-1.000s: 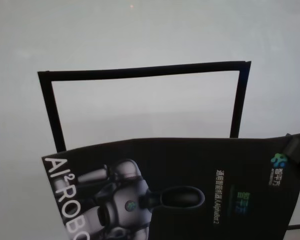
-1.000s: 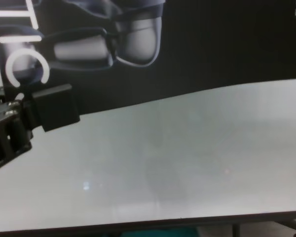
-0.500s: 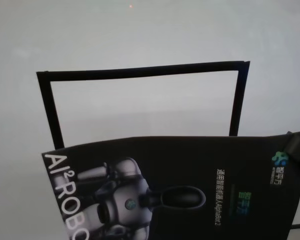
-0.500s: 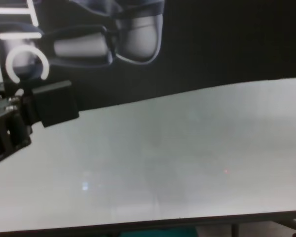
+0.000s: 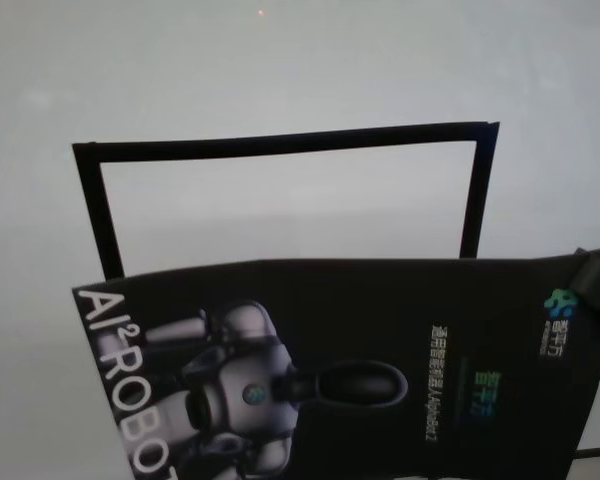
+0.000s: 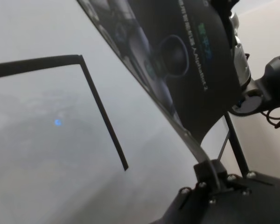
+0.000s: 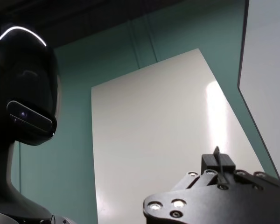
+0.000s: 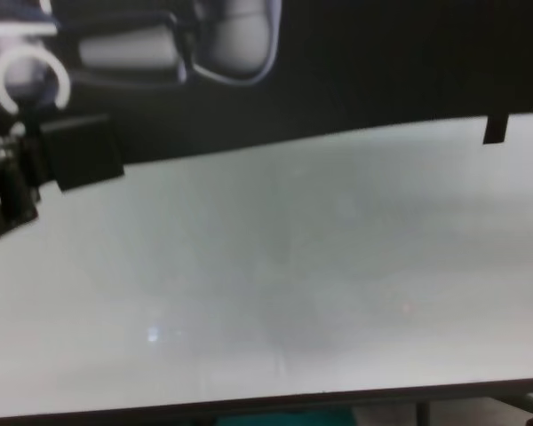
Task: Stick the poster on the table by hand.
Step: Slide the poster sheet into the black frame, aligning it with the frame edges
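The poster [image 5: 380, 340], a black glossy sheet with a grey robot figure and white letters, hangs over the table [image 5: 280, 60]. Its far edge overlaps the near side of a black tape outline [image 5: 280, 145]. My left gripper [image 8: 75, 155] is shut on the poster's near left corner, below the white letters [image 8: 27, 75]. In the left wrist view the left gripper [image 6: 207, 169] pinches the sheet's thin edge. My right gripper [image 5: 593, 285] is shut on the poster's far right corner. The right wrist view shows the right gripper [image 7: 218, 164] with a thin edge between its fingers.
The tape outline marks a rectangle on the tabletop, and its far side and both side strips [image 5: 472, 200] show. A short piece of that tape [image 8: 495, 130] shows under the poster's near edge. The table's dark front edge [image 8: 293, 399] lies close to my body. My own head [image 7: 25, 107] shows in the right wrist view.
Both grippers have carried the poster away from my body and slightly left. It now covers more of the tape outline's near part, and a piece of tape has come into the chest view.
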